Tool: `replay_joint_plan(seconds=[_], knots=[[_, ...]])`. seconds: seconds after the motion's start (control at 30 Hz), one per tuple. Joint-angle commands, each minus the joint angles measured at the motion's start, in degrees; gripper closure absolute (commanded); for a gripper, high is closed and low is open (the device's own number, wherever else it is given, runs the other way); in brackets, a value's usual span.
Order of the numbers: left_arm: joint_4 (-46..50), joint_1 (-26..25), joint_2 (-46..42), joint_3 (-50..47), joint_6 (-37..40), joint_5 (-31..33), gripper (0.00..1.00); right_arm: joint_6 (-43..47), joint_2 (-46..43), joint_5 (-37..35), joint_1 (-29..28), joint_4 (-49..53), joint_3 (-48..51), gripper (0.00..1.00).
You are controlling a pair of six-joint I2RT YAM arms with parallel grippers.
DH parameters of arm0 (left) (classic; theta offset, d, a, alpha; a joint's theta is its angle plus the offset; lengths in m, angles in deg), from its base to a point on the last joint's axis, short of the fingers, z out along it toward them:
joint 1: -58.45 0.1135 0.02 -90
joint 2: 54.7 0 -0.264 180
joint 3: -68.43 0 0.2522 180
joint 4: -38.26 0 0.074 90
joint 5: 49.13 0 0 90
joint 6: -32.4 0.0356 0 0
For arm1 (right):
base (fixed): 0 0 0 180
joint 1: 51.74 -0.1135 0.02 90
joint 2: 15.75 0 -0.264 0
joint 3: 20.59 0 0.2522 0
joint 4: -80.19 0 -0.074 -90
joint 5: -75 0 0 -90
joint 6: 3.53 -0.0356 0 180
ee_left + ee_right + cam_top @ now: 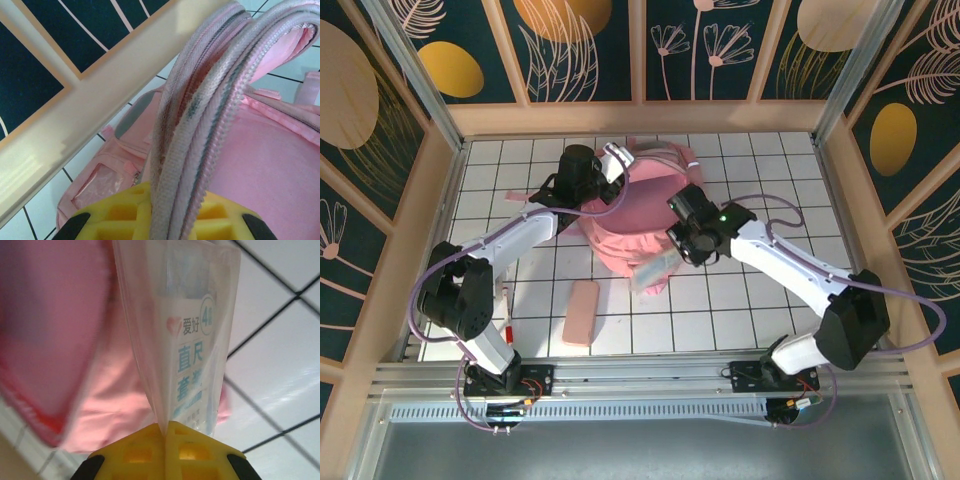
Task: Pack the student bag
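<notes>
Pink fabric heaps in the middle of the white-tiled counter (750,300). This is the student bag (632,215), sitting toward the far side, with its back edge near the wooden wall (640,118) at the rear.

The left tool (172,205) is closed on the bag's zip rim. In the left wrist view, two rows of pale zipper teeth rise in a tight arch from between the yellow fingers (220,215). The pink shell falls away to the right and a translucent pocket lies low on the left. A wooden rail (75,115) runs diagonally just beyond that arch, so there is little room on that side.

The right tool (166,435) is clamped on the bottom edge of a clear plastic packet (187,340) with blue printing. The packet stands upright from the yellow pads. Blurred pink bag fabric with a reddish seam lies against its left side, and open white tile spreads out to its right.

From above, the right arm reaches in at the bag's near right edge. Bare tile stretches between that arm and the right-hand wall. A pink pencil case (582,312) lies flat in front of the bag, apart from it. A small red item (507,330) lies by the left arm's base, near the counter's front edge.
</notes>
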Motion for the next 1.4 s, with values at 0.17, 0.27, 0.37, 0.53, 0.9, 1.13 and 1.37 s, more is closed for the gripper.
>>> replay_joint_plan(seconds=[0.17, 0.27, 0.37, 0.53, 0.9, 1.13, 1.37], knots=[[-1.9, 0.5, -4.0, 0.8, -3.4, -6.1, 1.0, -5.3, 8.5, -0.9, 3.4, -5.8, -10.5, 1.0], [-1.0, 0.5, -4.1, 1.5, -4.2, -8.4, 1.0, -5.1, 12.2, -1.3, 4.8, -8.5, -13.1, 1.0], [-0.6, 0.5, -4.2, 2.1, -4.0, -9.7, 1.0, -3.9, 17.3, -3.2, 5.7, -9.0, -17.3, 1.0], [-0.9, 0.5, -4.1, 2.4, -4.5, -11.0, 1.0, -3.0, 25.2, -6.0, 6.2, -11.4, -23.5, 1.0], [-3.2, 0.5, -4.4, 2.2, -7.1, -7.8, 1.0, 6.5, 20.2, -2.0, 8.5, -32.5, -15.8, 0.21], [-4.3, 0.5, -5.7, 1.8, -9.5, -8.2, 1.0, 12.8, 6.0, -0.4, 8.0, -29.5, 0.8, 0.29], [-4.8, 0.5, -5.2, 1.6, -11.9, -10.2, 1.0, 8.3, 7.3, 5.4, 6.3, -38.4, 10.3, 0.38]])
